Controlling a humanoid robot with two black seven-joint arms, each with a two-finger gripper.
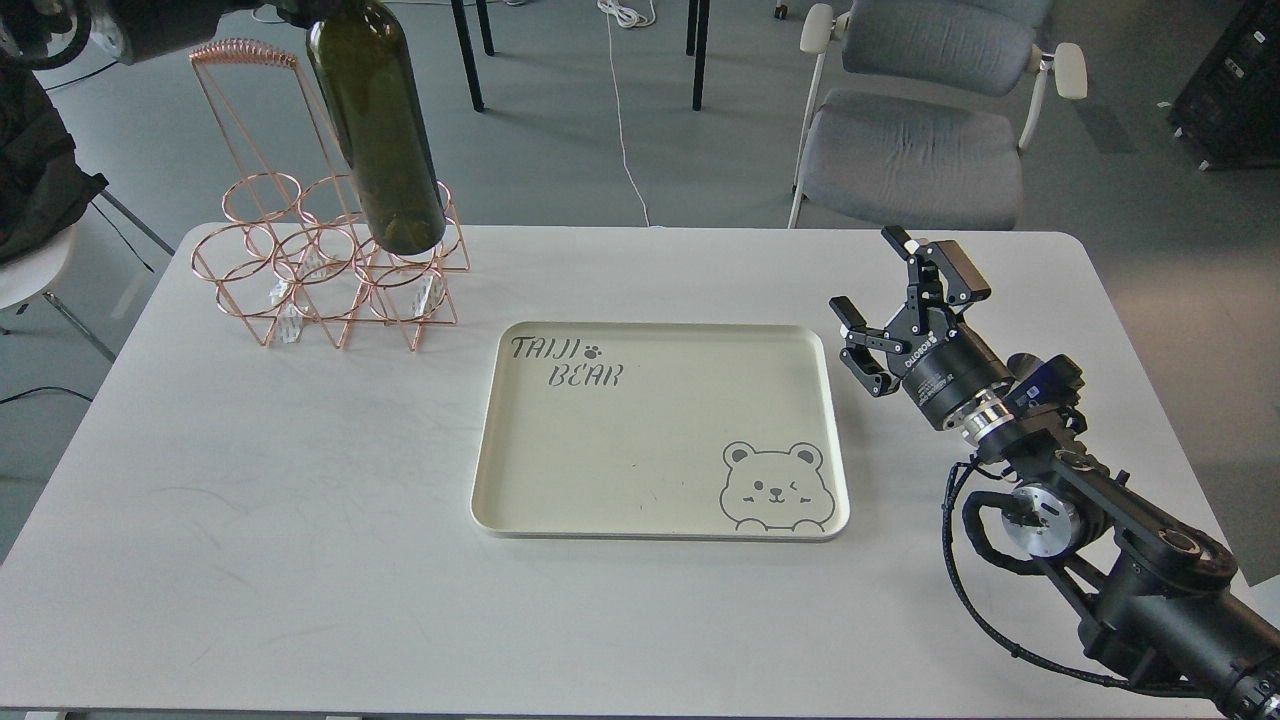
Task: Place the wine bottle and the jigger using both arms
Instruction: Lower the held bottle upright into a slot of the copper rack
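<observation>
The dark olive-green wine bottle hangs in the air at the top left, slightly tilted, with its base over the copper wire rack. Its neck and my left gripper are cut off by the top edge; only a bit of the left arm shows. My right gripper is open and empty, held just above the table to the right of the cream tray. The jigger is not in view.
The tray, printed with a bear and "TAIJI BEAR", lies at the table's middle with nothing on it. The copper rack stands at the back left. A grey chair stands behind the table's far edge.
</observation>
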